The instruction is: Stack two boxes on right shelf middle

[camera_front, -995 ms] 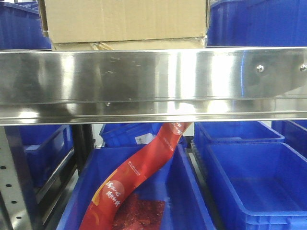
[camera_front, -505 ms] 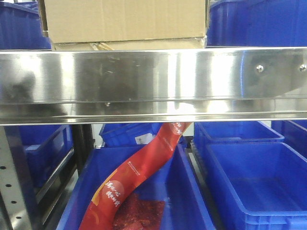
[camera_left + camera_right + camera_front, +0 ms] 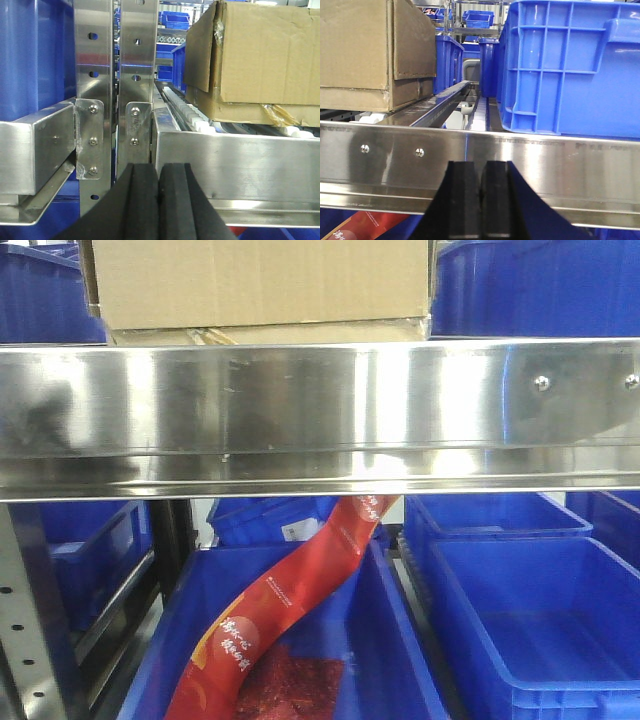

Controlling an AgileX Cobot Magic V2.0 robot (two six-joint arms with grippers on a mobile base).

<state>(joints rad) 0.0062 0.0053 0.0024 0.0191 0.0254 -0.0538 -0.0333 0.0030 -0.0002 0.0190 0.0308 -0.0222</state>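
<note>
the large plain brown corrugated cardboard box (image 3: 265, 282) sits up on the shiny stainless-steel shelf level (image 3: 320, 410), stacked on a flatter brown cardboard box (image 3: 250, 112) whose edge shows a strip of glossy tape. the pair rests on white rollers (image 3: 192, 117) behind the mirror-like front rail. the upper box's side flap is creased and bowed outward in the left wrist view.

beside the boxes on the same level stands a ribbed blue plastic bin (image 3: 570, 65); its contents are hidden from my views. below the rail, an open blue plastic bin (image 3: 290, 640) holds a long red printed packet strip (image 3: 290, 610) that curves upward toward the rail, with a red mesh-like patch under it. the neighbouring blue bin (image 3: 535, 630) shows only bare floor.

my left gripper (image 3: 158, 200) has its black foam pads pressed together, holding nothing, in front of the riveted joint of two perforated steel uprights (image 3: 115, 75). my right gripper (image 3: 481, 200) also has its pads closed flush on nothing, just before the front rail near two small rivets (image 3: 392, 150).
</note>
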